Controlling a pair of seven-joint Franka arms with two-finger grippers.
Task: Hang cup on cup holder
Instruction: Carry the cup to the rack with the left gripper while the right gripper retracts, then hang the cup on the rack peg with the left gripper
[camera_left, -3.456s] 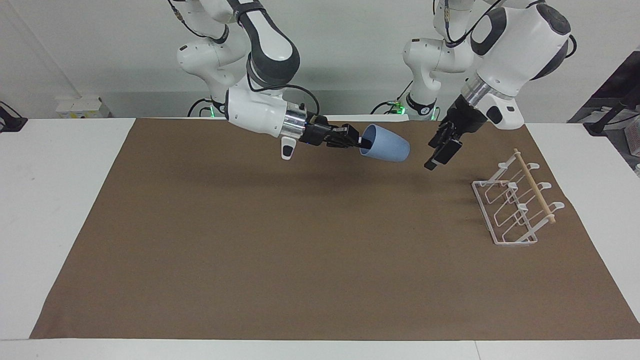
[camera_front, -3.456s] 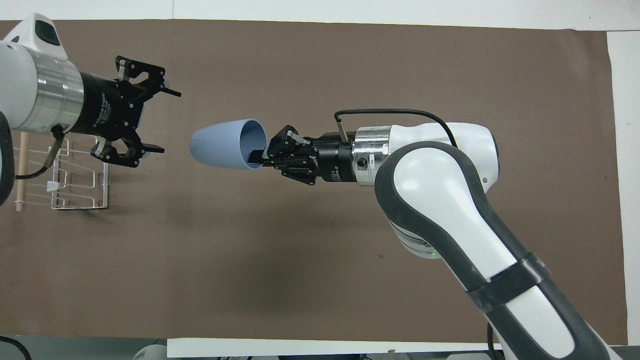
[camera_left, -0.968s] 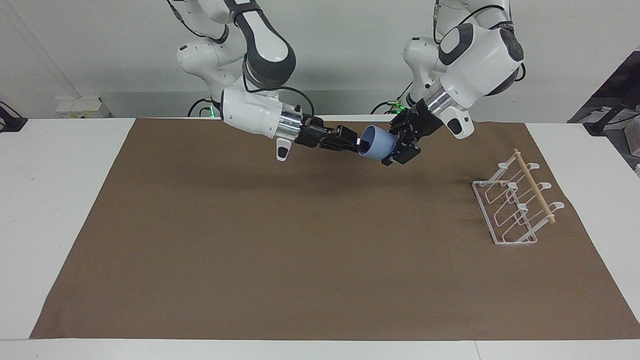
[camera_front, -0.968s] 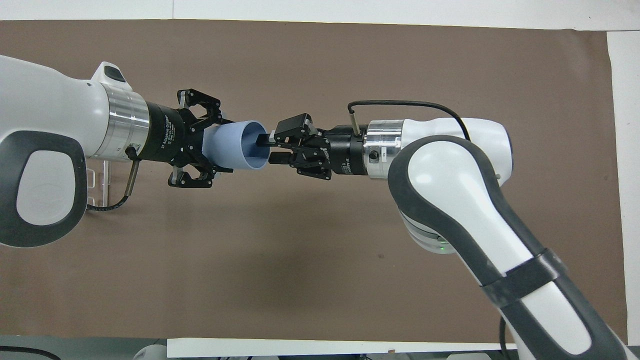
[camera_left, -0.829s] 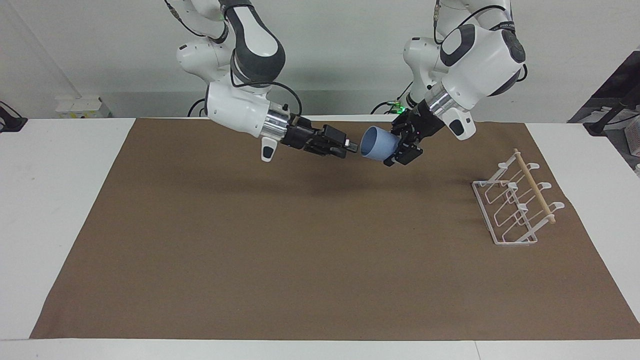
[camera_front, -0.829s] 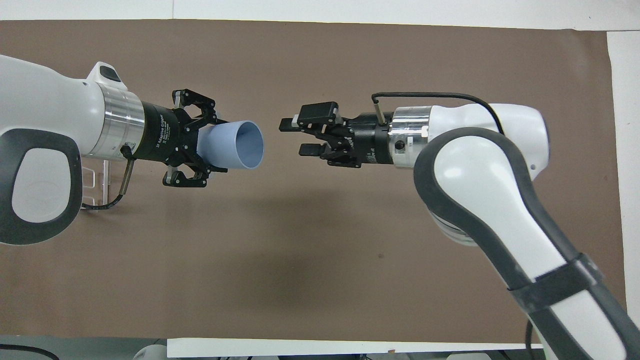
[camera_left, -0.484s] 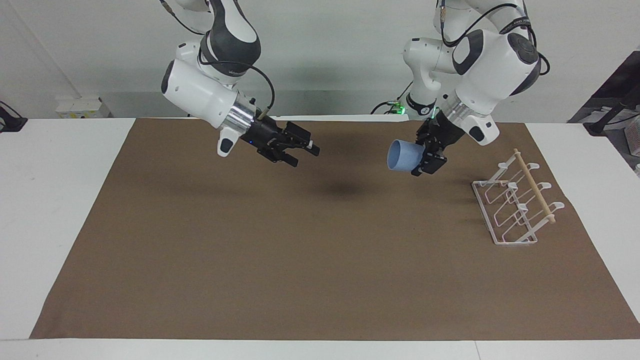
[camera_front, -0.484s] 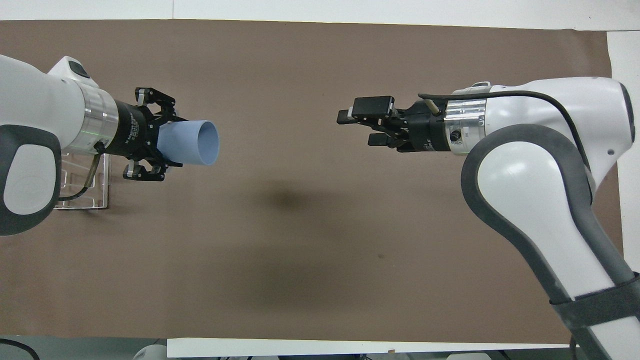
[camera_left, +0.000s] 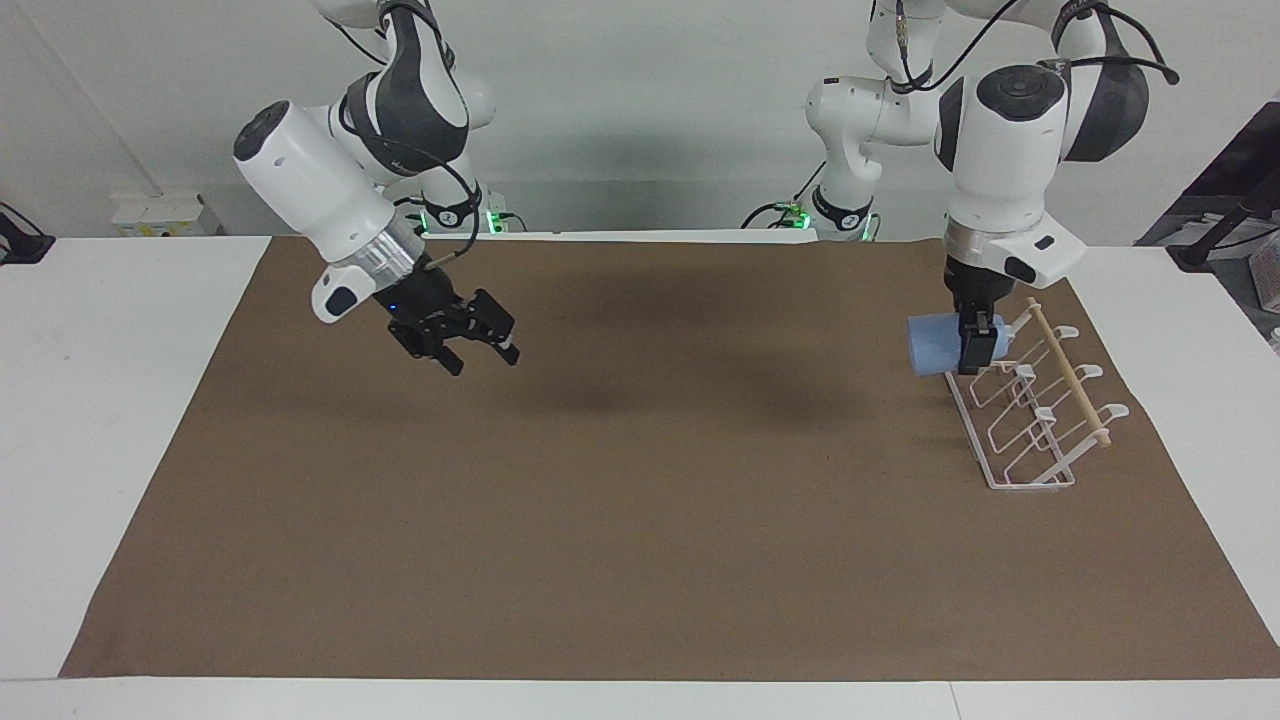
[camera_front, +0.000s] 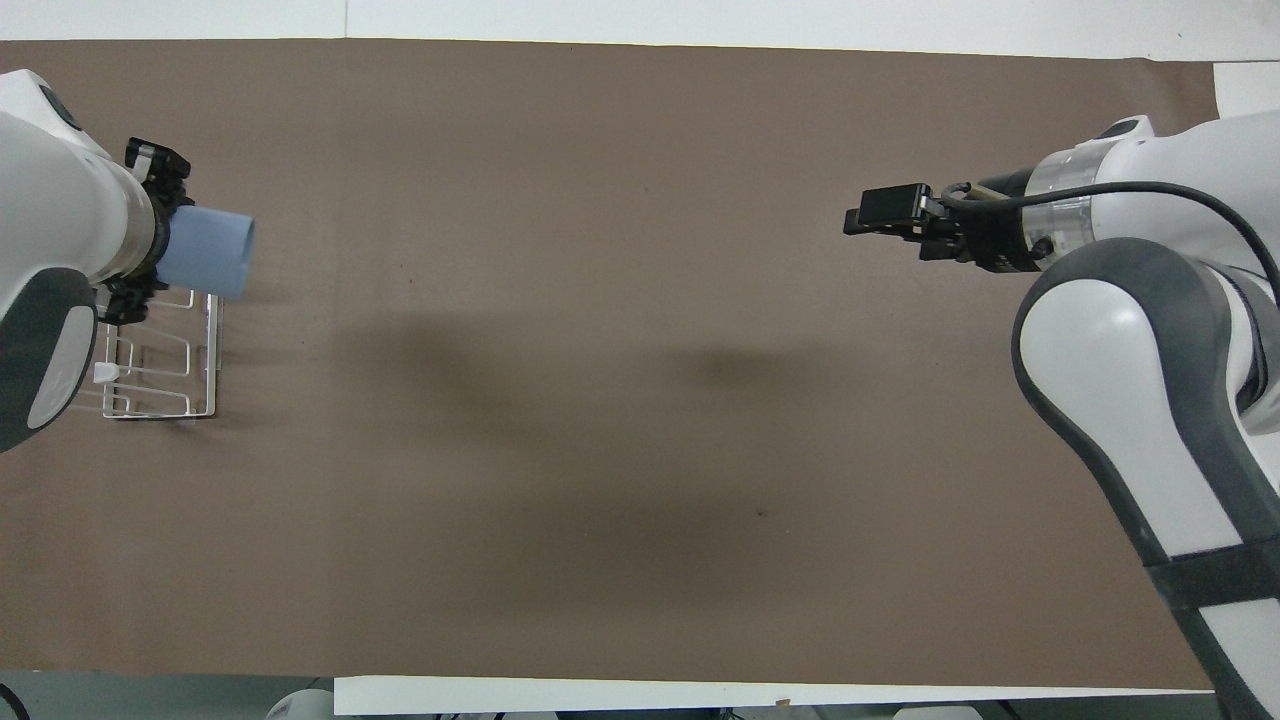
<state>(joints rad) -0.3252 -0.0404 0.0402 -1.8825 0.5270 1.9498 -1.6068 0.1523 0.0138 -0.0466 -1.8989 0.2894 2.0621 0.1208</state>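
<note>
While the left end effector (camera_left: 975, 345) clamps the cup (camera_left: 933, 344), the light-blue tumbler lies on its side in the air, its base end between the fingers and its open mouth turned toward the middle of the counter (camera_left: 100, 420). It hangs near the end of the cup holder (camera_left: 1030, 410) that is farther from the robots, at the rack's edge that faces the middle of the brown mat (camera_left: 640, 500); whether the cup touches the wire I cannot tell. In the overhead view the cup (camera_front: 207, 252) sticks out from under the left arm's wrist, above the white wire base of the cup holder (camera_front: 160, 375), and only small parts of the left end effector (camera_front: 150, 235) show around it. The rack itself stands on the mat toward the left arm's end, its wooden dowel (camera_left: 1068, 372) lying across the tops of the slanted prongs.

Held in the air over the mat toward the right arm's end, the right end effector (camera_left: 480, 355) has its fingers spread apart with nothing between them. From overhead it (camera_front: 880, 222) points toward the middle of the mat, well apart from the cup.
</note>
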